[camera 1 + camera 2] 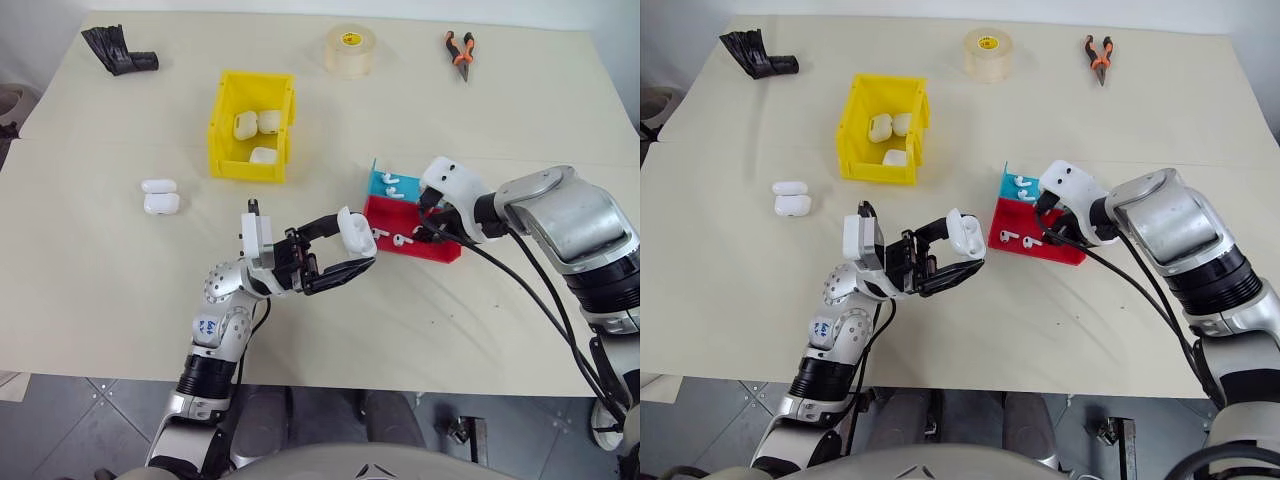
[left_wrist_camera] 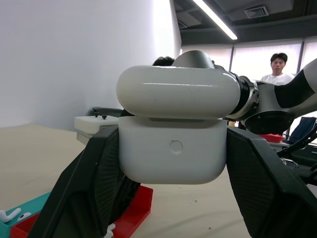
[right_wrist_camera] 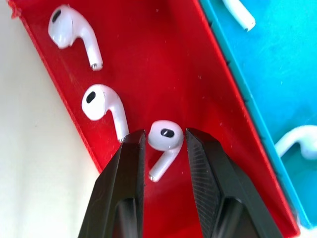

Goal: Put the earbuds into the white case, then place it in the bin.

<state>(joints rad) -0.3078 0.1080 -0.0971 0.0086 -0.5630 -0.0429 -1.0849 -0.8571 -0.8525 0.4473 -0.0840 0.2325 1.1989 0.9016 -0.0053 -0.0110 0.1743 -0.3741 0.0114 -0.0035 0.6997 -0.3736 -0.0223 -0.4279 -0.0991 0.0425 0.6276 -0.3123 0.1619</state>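
- The white case [image 2: 172,136] sits clamped between the two black fingers of the left hand [image 1: 345,252], held up above the desk [image 1: 120,290] just beside the red tray [image 1: 440,250]; its lid stands ajar over the body, a small round button showing on the front
- The earbuds lie in two shallow trays: three in the red tray, more in the blue tray [image 3: 277,74] that touches it on the far side
- The right hand [image 3: 165,148] reaches down into the red tray, its fingers drawn narrow around one earbud [image 3: 163,141]; the pads flank the bud's head closely, but whether they already pinch it I cannot tell
- The step in hand looks to be the pick of a bud for the held case; the next move would call for a firm pinch, a lift clear of the tray wall, then a carry across to the case's mouth, stem downward; the lid may need to stand wider first
- The yellow bin [image 1: 222,140] stands farther back, well apart, already holding three closed cases; one more case lies open on the desk to its left
- No brand or writing can be read on the case or trays; the tape roll [image 1: 350,50] bears a small label at its core, too small to read; pliers [image 1: 460,50] and a black object [image 1: 118,52] lie along the far edge
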